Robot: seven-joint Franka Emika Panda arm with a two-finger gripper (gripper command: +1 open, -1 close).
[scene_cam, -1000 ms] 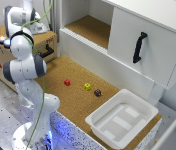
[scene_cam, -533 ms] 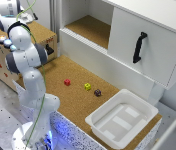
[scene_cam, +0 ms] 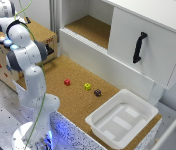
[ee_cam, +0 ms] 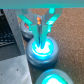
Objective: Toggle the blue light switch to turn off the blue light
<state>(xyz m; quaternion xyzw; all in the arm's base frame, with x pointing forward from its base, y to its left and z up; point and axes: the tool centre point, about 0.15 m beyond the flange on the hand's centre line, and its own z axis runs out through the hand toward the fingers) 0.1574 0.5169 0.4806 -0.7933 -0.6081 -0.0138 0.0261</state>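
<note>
Blue-lit dome of the blue light switch (ee_cam: 42,48) sits right under the gripper (ee_cam: 42,36) (fingers closed together, holding nothing). Press straight down, centred, light force.

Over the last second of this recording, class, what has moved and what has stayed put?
The robot arm swung its upper links toward the exterior view's left and back, over the wooden box. In the wrist view the hand now hangs right over a glowing blue button. Nothing was picked up or released. The red cube, yellow cube, dark cube and white tray stayed put.
</note>
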